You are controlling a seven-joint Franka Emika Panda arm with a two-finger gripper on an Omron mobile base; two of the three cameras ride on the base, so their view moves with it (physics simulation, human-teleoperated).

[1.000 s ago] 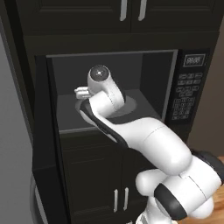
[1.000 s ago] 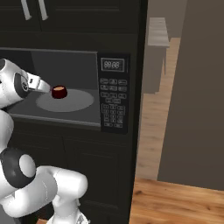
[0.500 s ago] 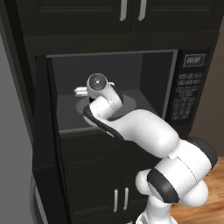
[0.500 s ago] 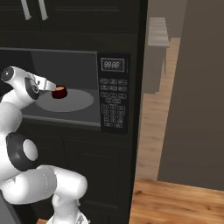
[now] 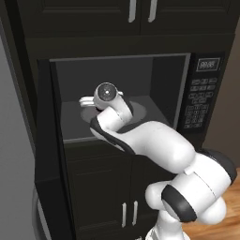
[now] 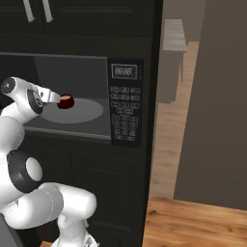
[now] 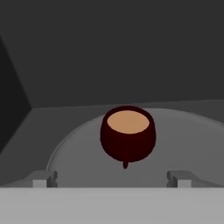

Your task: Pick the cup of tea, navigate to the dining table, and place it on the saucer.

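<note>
The cup of tea (image 7: 127, 135) stands on the round grey turntable (image 6: 82, 112) inside the open microwave (image 6: 124, 103). The gripper (image 7: 112, 177), fingers spread wide and apart from the cup, points at it from just in front.

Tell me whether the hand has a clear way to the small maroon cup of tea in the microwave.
Probably yes: the hand is open, and the small maroon cup of tea sits just ahead on the grey turntable, nothing between them.

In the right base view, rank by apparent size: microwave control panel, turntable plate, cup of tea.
1. Microwave control panel, clearly.
2. Turntable plate; about half the panel in area, partly hidden by the arm.
3. Cup of tea, clearly smallest.
</note>
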